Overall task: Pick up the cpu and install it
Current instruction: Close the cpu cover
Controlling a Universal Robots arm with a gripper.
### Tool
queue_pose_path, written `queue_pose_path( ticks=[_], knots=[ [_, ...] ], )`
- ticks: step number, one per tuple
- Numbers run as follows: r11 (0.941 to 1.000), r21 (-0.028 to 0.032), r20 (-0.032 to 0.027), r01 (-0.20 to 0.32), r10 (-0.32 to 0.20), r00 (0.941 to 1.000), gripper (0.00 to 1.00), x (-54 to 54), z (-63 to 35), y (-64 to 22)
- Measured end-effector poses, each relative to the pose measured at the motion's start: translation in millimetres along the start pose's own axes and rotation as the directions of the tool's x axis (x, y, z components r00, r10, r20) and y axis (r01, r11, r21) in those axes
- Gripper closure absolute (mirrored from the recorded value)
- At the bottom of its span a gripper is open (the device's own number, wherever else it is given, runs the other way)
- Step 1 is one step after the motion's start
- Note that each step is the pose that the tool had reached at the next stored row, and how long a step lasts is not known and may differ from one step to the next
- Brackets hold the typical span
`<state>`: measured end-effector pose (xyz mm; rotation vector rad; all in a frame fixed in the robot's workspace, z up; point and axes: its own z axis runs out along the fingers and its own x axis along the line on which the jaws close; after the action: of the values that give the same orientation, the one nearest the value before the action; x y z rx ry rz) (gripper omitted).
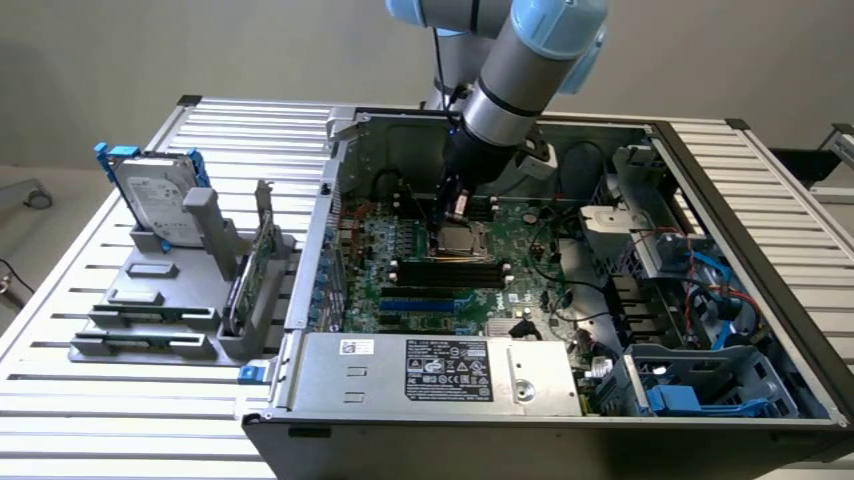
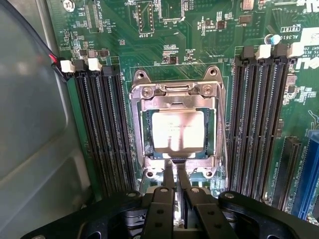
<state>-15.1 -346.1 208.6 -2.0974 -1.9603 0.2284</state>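
The cpu (image 2: 177, 130), a small square chip with a silver-grey top, lies flat inside the metal-framed socket (image 2: 174, 92) on the green motherboard. In the exterior view the cpu (image 1: 462, 238) sits mid-board inside the open computer case. My gripper (image 2: 175, 167) points down at it, its two thin dark fingers (image 2: 168, 174) close together with only a narrow slit and a thin light-grey thing visible between them. The tips reach the cpu's near edge; whether they touch it I cannot tell. From outside, the gripper (image 1: 458, 212) hangs just above the socket.
Dark memory slots (image 2: 102, 124) flank the socket on both sides. The case wall (image 1: 327, 200) and the power supply (image 1: 447, 370) border the board. A silver hard drive (image 1: 154, 195) with blue brackets stands in a grey rack on the exterior view's left. Cables fill the case's right part.
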Motion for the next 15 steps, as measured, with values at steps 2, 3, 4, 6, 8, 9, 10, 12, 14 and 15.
queue_pose_path(
  ticks=[2,3,4,6,8,9,10,12,14,15],
  knots=[
    [1.0000,0.0006,-0.0018,0.001,-0.001,1.0000,0.82,-0.1,1.8,0.6],
    [1.0000,0.0011,-0.0025,0.001,-0.001,1.0000,0.82,-0.2,2.6,0.8],
    [1.0000,0.0016,-0.0032,0.001,-0.001,1.0000,0.82,-0.2,3.5,1.1],
    [1.0000,0.0031,-0.0046,0.001,-0.001,1.0000,0.82,-0.3,5.1,1.6],
    [1.0000,0.0043,-0.0062,0.002,-0.002,1.0000,0.82,-0.5,6.7,2.1],
    [1.0000,0.0048,-0.0071,0.002,-0.002,1.0000,0.82,-0.5,7.5,2.3],
    [1.0000,0.0052,-0.0082,0.002,-0.002,1.0000,0.82,-0.5,8.3,2.6],
    [1.0000,0.0055,-0.0111,0.003,-0.003,0.9999,0.82,-0.7,9.9,3.1],
    [1.0000,0.0059,-0.0155,0.004,-0.004,0.9999,0.82,-0.8,11.4,3.5],
    [1.0000,0.0062,-0.0180,0.005,-0.005,0.9998,0.82,-0.9,12.2,3.7]
  ],
)
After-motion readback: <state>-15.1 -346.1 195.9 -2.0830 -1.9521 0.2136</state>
